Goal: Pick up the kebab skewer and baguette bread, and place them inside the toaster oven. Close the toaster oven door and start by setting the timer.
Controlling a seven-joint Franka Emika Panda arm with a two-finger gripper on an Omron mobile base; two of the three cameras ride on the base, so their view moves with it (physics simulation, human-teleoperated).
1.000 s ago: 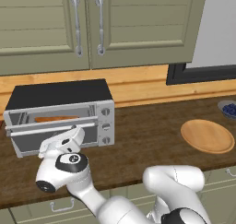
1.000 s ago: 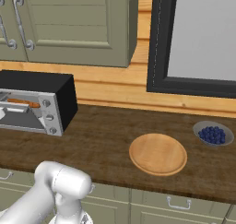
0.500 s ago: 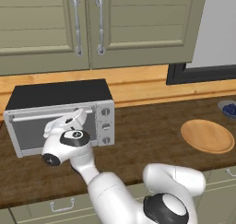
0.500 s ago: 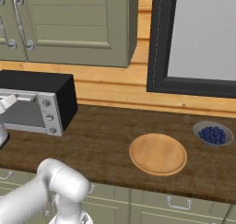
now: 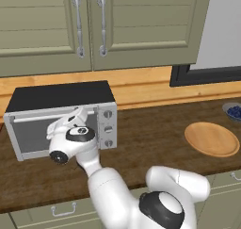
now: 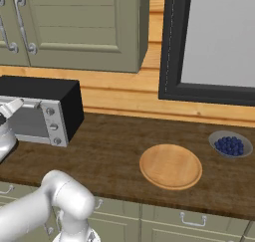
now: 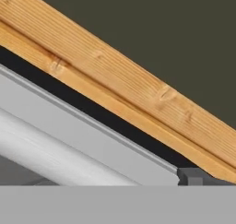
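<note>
Now arm bent low, hand [image 5: 70, 129] against toaster oven door [image 5: 40, 134], jaws' state unclear.

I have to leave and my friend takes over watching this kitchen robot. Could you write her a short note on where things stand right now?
Pincer: up against the top of the toaster oven door, by its bar handle; whether it is open or shut can't be told.
Toaster oven: on the counter, door looks closed.
Skewer and baguette: not to be seen; the wooden plate is bare.
Done: door apparently shut.
Left: set the timer with one of the knobs.
</note>
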